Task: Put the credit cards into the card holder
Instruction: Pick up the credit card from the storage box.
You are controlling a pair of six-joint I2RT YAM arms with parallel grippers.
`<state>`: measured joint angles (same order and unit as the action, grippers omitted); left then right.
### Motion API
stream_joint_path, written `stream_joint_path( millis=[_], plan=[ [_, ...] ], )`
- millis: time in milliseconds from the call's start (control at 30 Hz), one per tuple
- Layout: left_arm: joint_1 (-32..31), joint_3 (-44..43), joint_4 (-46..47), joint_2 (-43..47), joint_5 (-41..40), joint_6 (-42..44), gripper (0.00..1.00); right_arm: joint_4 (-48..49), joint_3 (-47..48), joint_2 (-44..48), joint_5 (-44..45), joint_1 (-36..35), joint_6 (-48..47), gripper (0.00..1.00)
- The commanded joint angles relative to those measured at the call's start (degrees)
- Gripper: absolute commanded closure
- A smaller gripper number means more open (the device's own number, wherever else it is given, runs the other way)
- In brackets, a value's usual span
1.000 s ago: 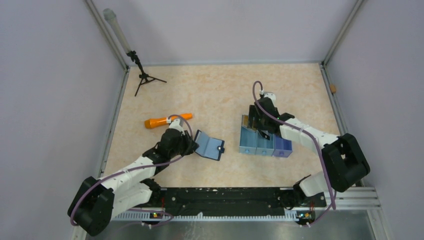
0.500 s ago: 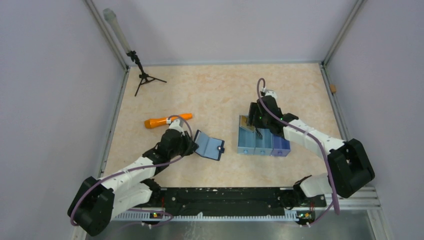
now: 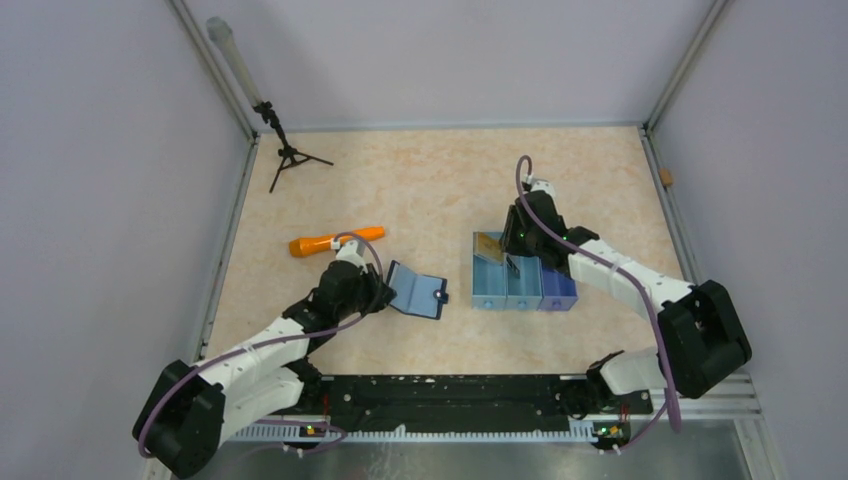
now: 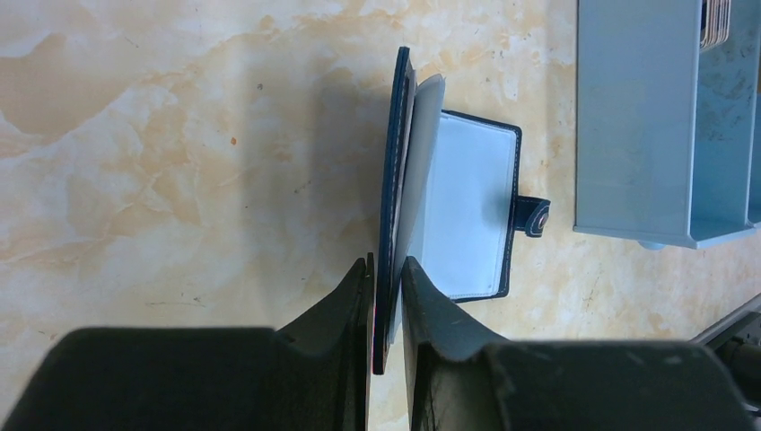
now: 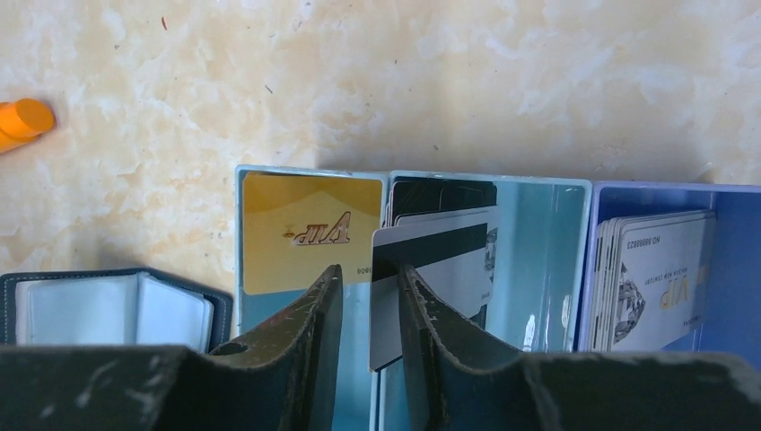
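The navy card holder (image 3: 418,293) lies open on the table, its pale blue inside (image 4: 467,206) facing up. My left gripper (image 4: 386,301) is shut on its raised navy cover (image 4: 396,162). A three-compartment blue tray (image 3: 545,292) holds the credit cards: a gold card (image 5: 310,229), black cards (image 5: 444,193) and a stack of white cards (image 5: 660,269). My right gripper (image 5: 368,287) reaches into the tray with its jaws narrowly apart. A grey card with a black stripe (image 5: 449,256) leans against its right finger, and a gap shows beside the left finger.
An orange flashlight (image 3: 335,241) lies behind the left arm. A small black tripod (image 3: 290,155) stands at the back left. A small tan object (image 3: 666,177) sits by the right wall. Grey walls enclose the table on three sides.
The right gripper's jaws have narrowed over the tray's cards, and the tray has slid slightly left. The left gripper still holds the card holder's cover in the same place.
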<state>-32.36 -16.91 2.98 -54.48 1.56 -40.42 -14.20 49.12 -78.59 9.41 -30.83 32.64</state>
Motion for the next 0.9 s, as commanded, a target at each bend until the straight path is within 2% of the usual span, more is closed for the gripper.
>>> stream_joint_path(
  millis=[0, 233, 600, 867],
  plan=[
    [-0.1, 0.7, 1.2, 1.1, -1.0, -0.2, 0.8, 1.4, 0.1, 3.3, -0.8, -0.1, 0.7, 0.73],
    [-0.1, 0.8, 1.0, 1.2, -1.0, -0.3, 0.8, 0.7, 0.3, 3.9, -0.4, 0.0, 0.4, 0.87],
    [-0.1, 1.1, 0.4, 2.2, -1.0, -0.5, 0.8, -0.1, -0.1, 2.1, 1.0, 0.0, -0.7, 0.99],
    [-0.1, 1.1, 0.3, 2.2, -3.1, -0.6, 0.8, -4.7, 0.2, 3.4, 7.9, 0.0, -3.6, 1.0]
  ],
)
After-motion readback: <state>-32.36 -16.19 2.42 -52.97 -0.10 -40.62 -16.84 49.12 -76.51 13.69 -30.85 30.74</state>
